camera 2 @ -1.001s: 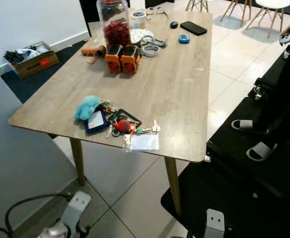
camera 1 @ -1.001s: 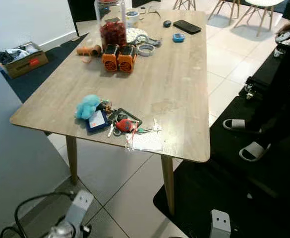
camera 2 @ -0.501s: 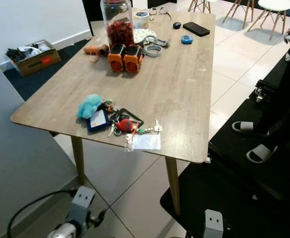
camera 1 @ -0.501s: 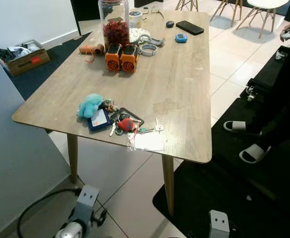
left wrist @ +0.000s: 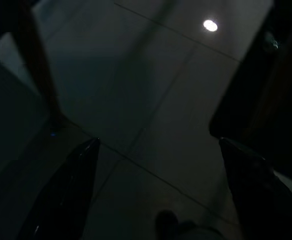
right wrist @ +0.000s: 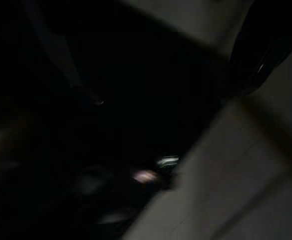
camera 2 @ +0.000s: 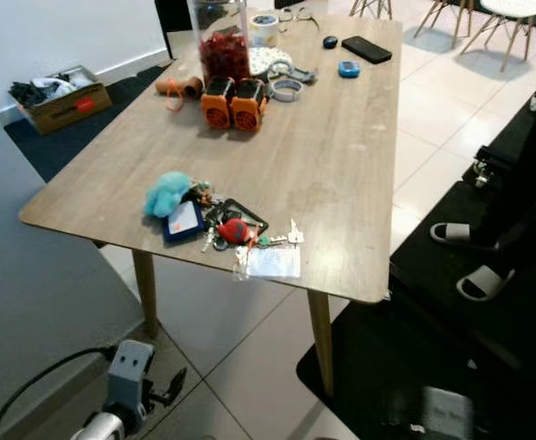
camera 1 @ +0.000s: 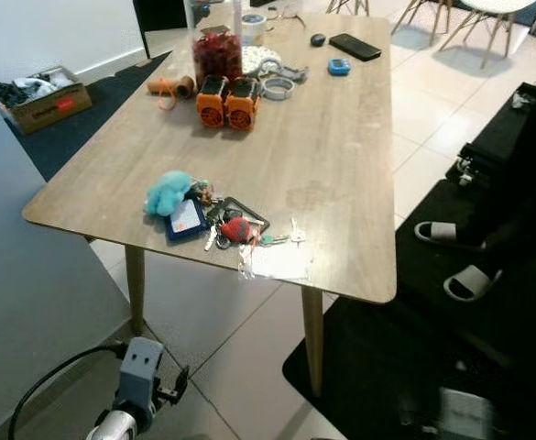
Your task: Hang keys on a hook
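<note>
Wooden table [camera 1: 322, 137] holds the bunch of keys [camera 1: 235, 229] near its front edge, ready to grab. Left gripper [left wrist: 158, 195] hangs low, fingers wide apart, empty. Right gripper: cannot tell.

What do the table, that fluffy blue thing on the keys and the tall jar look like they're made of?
The table looks like pale wood or wood-look laminate, matte, with visible grain and tapered wooden legs. The blue keychain charm beside the keys looks like soft plush or faux fur, with a fuzzy outline. The jar seems clear glass or plastic; its red contents show through.
</note>
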{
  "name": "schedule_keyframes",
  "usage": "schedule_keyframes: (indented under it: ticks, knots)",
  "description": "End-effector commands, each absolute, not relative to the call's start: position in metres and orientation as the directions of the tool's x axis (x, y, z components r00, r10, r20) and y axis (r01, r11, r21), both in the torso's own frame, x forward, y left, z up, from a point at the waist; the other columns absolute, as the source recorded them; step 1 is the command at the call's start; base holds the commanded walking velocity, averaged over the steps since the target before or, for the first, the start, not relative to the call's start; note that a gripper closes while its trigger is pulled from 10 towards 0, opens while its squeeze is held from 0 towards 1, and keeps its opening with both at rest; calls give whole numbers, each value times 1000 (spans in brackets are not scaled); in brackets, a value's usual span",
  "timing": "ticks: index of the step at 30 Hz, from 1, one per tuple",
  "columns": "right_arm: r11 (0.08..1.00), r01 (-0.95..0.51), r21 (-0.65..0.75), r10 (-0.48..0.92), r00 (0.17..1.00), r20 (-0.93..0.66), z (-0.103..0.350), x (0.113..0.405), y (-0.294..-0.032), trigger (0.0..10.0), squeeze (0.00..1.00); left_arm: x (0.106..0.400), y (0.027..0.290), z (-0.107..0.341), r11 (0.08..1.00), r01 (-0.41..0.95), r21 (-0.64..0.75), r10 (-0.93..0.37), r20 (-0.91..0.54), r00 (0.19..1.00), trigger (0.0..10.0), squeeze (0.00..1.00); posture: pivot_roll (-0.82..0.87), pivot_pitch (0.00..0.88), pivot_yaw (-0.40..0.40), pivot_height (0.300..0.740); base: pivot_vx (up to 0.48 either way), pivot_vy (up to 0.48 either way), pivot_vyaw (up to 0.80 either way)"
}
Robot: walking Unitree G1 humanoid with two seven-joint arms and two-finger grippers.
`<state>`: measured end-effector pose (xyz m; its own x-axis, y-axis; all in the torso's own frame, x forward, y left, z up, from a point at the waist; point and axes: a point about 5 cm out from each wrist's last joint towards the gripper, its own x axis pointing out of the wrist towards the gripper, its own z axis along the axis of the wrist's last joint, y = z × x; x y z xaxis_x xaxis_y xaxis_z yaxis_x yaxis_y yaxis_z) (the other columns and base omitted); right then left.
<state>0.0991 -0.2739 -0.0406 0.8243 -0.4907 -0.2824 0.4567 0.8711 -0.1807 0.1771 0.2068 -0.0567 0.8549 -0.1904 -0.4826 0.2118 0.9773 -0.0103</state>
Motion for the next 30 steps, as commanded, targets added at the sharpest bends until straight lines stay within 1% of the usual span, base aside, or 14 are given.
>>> schedule_keyframes:
  ticks: [1, 2, 5, 6, 7, 11, 12, 14, 15, 17, 18, 20, 23, 30]
  knots:
    - [835, 520, -181, -548, 814, -190, -28, 98, -283, 10000, 0, 171, 209, -59, 978, 210, -17, -191, -489, 851, 10000, 0, 29, 69, 27, 740, 0, 0, 0]
    - [835, 520, -181, -548, 814, -190, -28, 98, -283, 10000, 0, 171, 209, -59, 978, 210, -17, -191, -489, 851, 10000, 0, 29, 69, 27, 740, 0, 0, 0]
    - [807, 566, -167, -586, 803, -111, -15, 104, -296, 10000, 0, 178, 207, -52, 972, 235, -7, -214, -441, 872, 10000, 0, 26, 69, 29, 740, 0, 0, 0]
    - [805, 573, -154, -586, 809, -50, -4, 114, -301, 10000, 0, 182, 204, -47, 965, 263, 4, -239, -406, 882, 10000, 0, 21, 68, 31, 740, 0, 0, 0]
    - [807, 570, -151, -581, 814, -32, 0, 117, -302, 10000, 0, 183, 203, -46, 962, 273, 7, -247, -399, 883, 10000, 0, 21, 68, 31, 740, 0, 0, 0]
    - [828, 542, -143, -551, 834, -26, 2, 126, -299, 10000, 0, 185, 200, -44, 958, 287, 8, -262, -385, 885, 10000, 0, 21, 68, 31, 740, 0, 0, 0]
    - [869, 476, -132, -492, 858, -147, -14, 131, -288, 10000, 0, 186, 198, -43, 952, 306, -12, -289, -370, 883, 10000, 0, 15, 68, 28, 740, 0, 0, 0]
    - [909, 402, -112, -417, 853, -314, -37, 129, -275, 10000, 0, 189, 193, -40, 934, 356, -40, -347, -350, 870, 10000, 0, 15, 68, 28, 740, 0, 0, 0]
    - [909, 402, -112, -417, 853, -314, -37, 129, -275, 10000, 0, 189, 193, -40, 934, 356, -40, -347, -350, 870, 10000, 0, 15, 68, 28, 740, 0, 0, 0]
    - [939, 334, -78, -334, 839, -429, -54, 124, -260, 10000, 0, 190, 187, -37, 899, 433, -59, -427, -335, 840, 10000, 0, 14, 66, 20, 740, 0, 0, 0]
    - [939, 334, -78, -334, 839, -429, -54, 124, -260, 10000, 0, 190, 187, -37, 899, 433, -59, -427, -335, 840, 10000, 0, 14, 66, 20, 740, 0, 0, 0]
    - [961, 266, -76, -266, 816, -513, -65, 119, -246, 10000, 0, 193, 182, -34, 862, 505, -52, -492, -331, 805, 10000, 0, 20, 65, 15, 740, 0, 0, 0]
    - [968, 245, -56, -233, 790, -568, -72, 121, -237, 10000, 0, 197, 180, -31, 844, 536, -26, -513, -334, 791, 10000, 0, 24, 61, 15, 740, 0, 0, 0]
    - [967, 246, -69, -238, 771, -590, -74, 126, -237, 10000, 0, 201, 179, -29, 842, 539, -31, -517, -329, 790, 10000, 0, 23, 57, 19, 740, 0, 0, 0]
